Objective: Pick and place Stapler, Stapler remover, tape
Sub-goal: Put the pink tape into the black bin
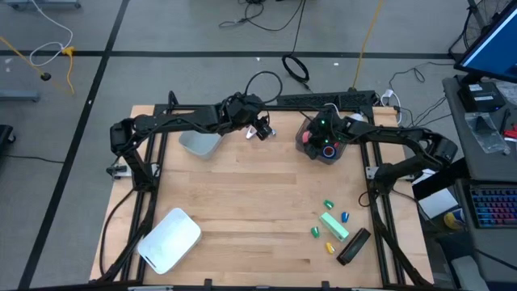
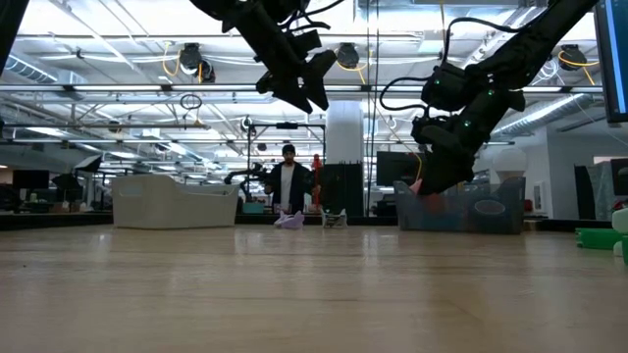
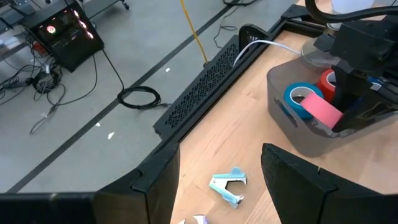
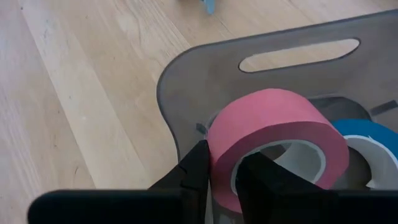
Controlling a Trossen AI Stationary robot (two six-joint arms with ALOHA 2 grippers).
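**Red tape roll gripped at the grey bin**

While my right gripper [image 4: 221, 171] hangs over the far right part of the table, I see its two dark fingers closed on the wall of a red tape roll [image 4: 273, 124], one finger outside the ring and one inside its pale centre. The roll stands on edge, partly down inside the dark grey bin [image 4: 205, 74], close to the bin's wall with the slot handle. A blue tape roll [image 4: 367, 140] lies just behind it in the same bin. From the left wrist camera I can also make out a second red roll [image 3: 328, 81] farther back in the bin, behind the blue one [image 3: 303, 99].

The pale blue staple remover [image 3: 229, 185] lies on the bare wood between the two arms, near the table's far edge, apart from the bin. My left gripper [image 1: 260, 129] hovers above it with its fingers partly open and nothing between them.

A light grey bin [image 1: 199, 144] sits under the left arm, near the far edge. Toward the near right corner lies a cluster: a green stapler [image 1: 334, 225], a black stapler [image 1: 353, 246] just beside it, and some small green, blue and yellow pieces around them that I cannot identify. A white lid [image 1: 170, 240] rests at the near left corner.

Beyond the table, a person [image 2: 287, 186] stands in the room.
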